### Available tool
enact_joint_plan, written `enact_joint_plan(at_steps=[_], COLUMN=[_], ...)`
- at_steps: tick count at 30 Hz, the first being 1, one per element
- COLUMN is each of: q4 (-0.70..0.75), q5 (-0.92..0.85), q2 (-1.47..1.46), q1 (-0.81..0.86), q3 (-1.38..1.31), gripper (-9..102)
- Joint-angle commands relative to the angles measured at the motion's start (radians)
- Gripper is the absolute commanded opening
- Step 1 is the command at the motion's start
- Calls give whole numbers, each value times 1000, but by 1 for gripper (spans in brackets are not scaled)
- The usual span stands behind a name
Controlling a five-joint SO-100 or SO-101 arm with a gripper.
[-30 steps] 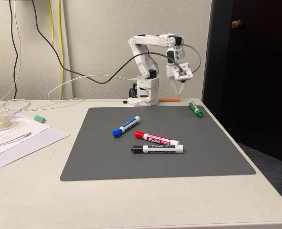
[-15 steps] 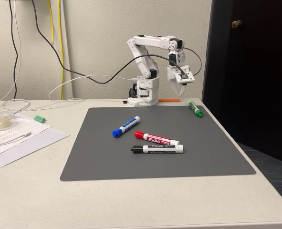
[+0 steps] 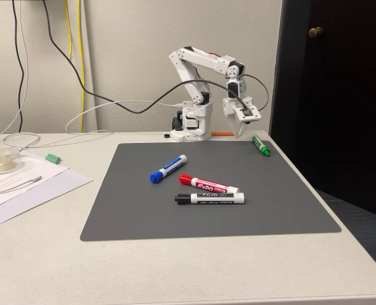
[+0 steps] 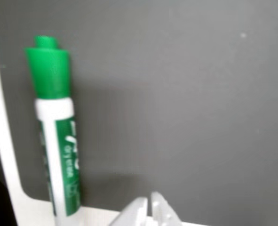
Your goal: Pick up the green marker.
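Observation:
The green marker (image 3: 259, 145) lies flat at the far right corner of the grey mat (image 3: 270, 203), close to the mat's right edge. In the wrist view the green marker (image 4: 56, 136) runs up the left side, its green cap at the top and its white and green barrel below. My gripper (image 3: 240, 132) hangs pointing down just left of the marker and behind it, slightly above the table and apart from the marker. The white fingertips (image 4: 138, 210) show at the bottom of the wrist view, pressed together with nothing between them.
On the mat's middle lie a blue marker (image 3: 168, 168), a red marker (image 3: 207, 185) and a black marker (image 3: 210, 199). A small green piece (image 3: 53, 157) and papers (image 3: 22, 184) sit at the left. An orange object (image 3: 224, 133) lies by the arm's base. The table ends just right of the mat.
The arm has stretched forward and lowered the gripper from well above the table to just above it, beside the green marker. The markers have not moved.

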Motion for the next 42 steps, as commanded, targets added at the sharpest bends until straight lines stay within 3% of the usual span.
enact_joint_plan(at_steps=[1, 11, 24, 34, 42], q4=[-2, -11, -77, -83, -80], q5=[6, 130, 311, 351, 339], q2=[31, 97, -20, -69, -61], q1=[6, -66, -175, -186, -178], q3=[-11, -9, -43, -77, -77], gripper=[0, 0, 1, 18, 18])
